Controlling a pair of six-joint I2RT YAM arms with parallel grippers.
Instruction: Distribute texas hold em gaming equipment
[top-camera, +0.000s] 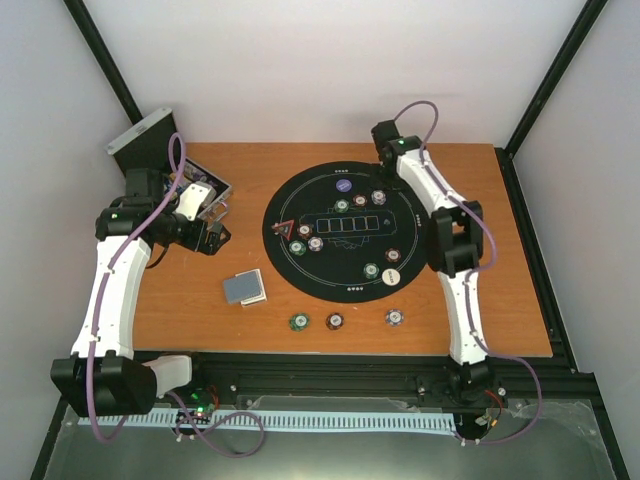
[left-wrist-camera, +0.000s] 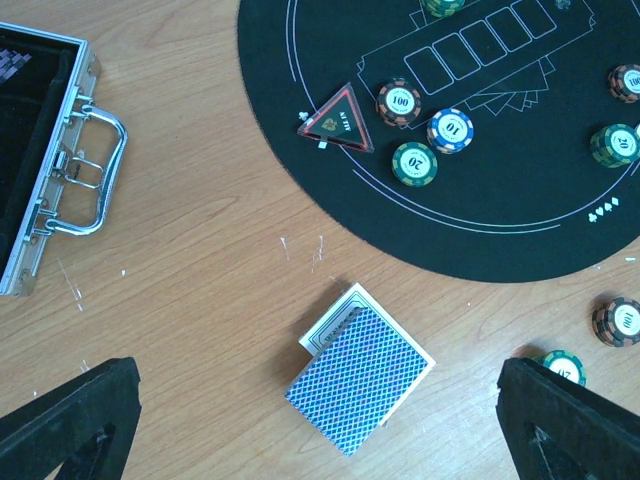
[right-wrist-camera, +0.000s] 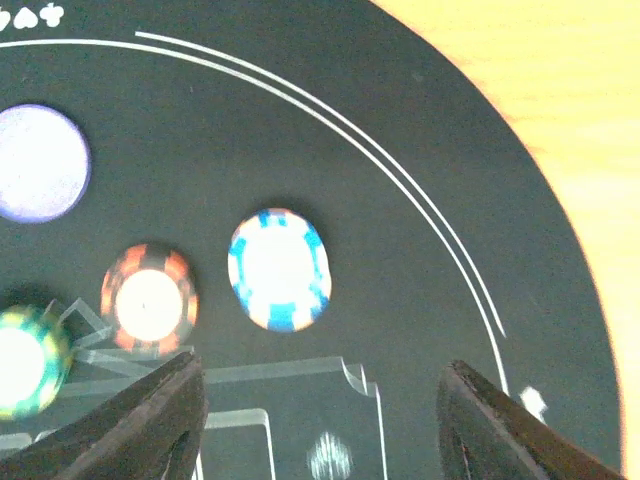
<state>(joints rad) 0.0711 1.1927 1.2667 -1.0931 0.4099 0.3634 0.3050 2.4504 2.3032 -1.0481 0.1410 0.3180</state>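
White walls are closing in a wooden table (top-camera: 480, 300), with a round black mat (top-camera: 330, 272) lying at its middle. The left gripper (left-wrist-camera: 318, 385) is hovering by the silver case, jaws spread wide and holding nothing. The deck is sitting on bare wood just off the mat's 8 o'clock edge.

The step in hand is probably picking up a chip from the wood below the mat with the right gripper. To do this well, the fingers should be coming straight down astride the chip and reaching almost to the wood. The deck is low and fanned a little, with a pale card showing at its 11 o'clock corner, so a shallow pinch would likely take only the top cards.

The right gripper (right-wrist-camera: 322, 368) is also gaping and empty. It is hanging over the mat's 12 o'clock area beside a blue-white chip (right-wrist-camera: 279, 270), a brown-red chip (right-wrist-camera: 149, 298) and a purple disc (right-wrist-camera: 38, 162).

At the mat's 9 o'clock a red triangle marker (left-wrist-camera: 337, 119) is lying next to three chips, and another group is sitting at 4 o'clock. Three chips (top-camera: 335, 321) are waiting on the wood beyond 6 o'clock.

The silver case (top-camera: 145, 140) is standing open at the table's 10 o'clock. Dark lining is showing in the left wrist view, but what it is holding cannot be told. The five card outlines (top-camera: 350, 222) on the mat are looking bare.
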